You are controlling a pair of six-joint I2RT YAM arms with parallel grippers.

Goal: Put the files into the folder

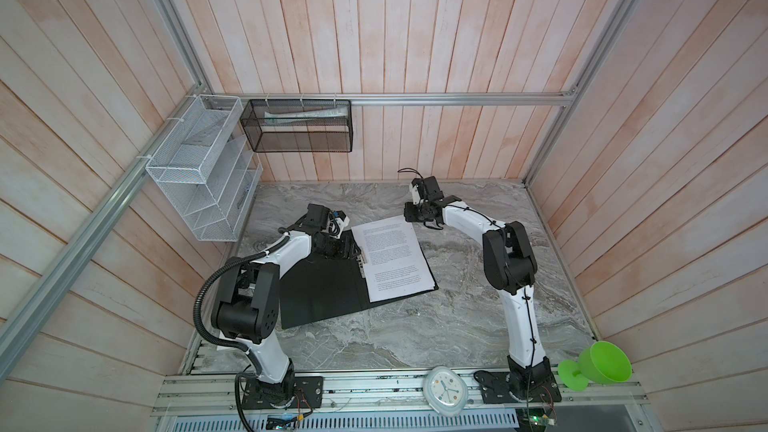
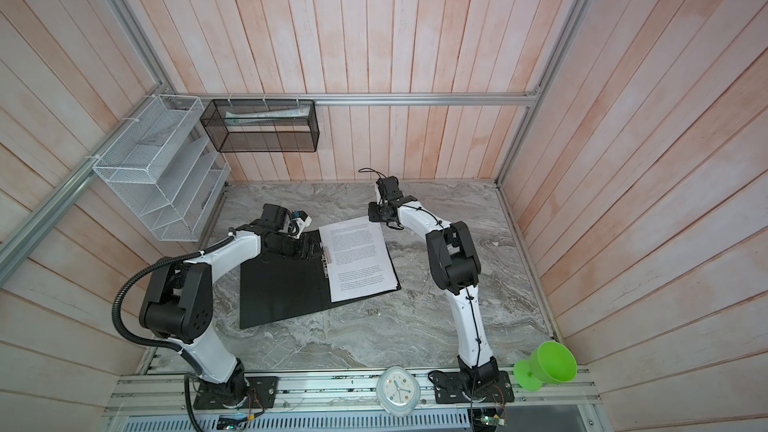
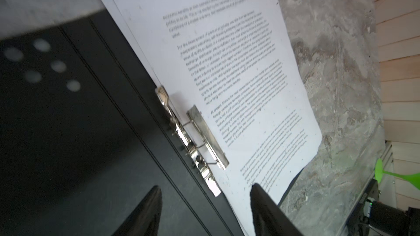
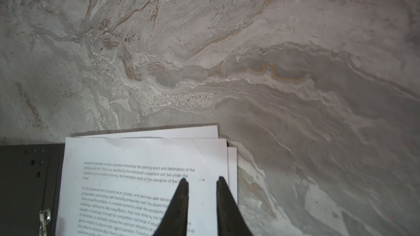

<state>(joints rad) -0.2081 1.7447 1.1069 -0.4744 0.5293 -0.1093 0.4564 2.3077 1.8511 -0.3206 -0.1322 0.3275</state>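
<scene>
The files point(image 1: 392, 259) lie on the right leaf of the open folder point(image 1: 320, 288), mid-frame in both top views, with one edge under the clip point(image 3: 206, 137) (presumably to be pinned). The left claw point(image 3: 205, 186) hangs spread over the spine. The right claw point(image 4: 202, 178), narrowly parted and empty, hovers over the sheets' corner, likely to steady them.

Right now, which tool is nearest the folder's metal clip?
The left tool, poised at the end of the clip; the right tool is at the far corner of the files.
</scene>
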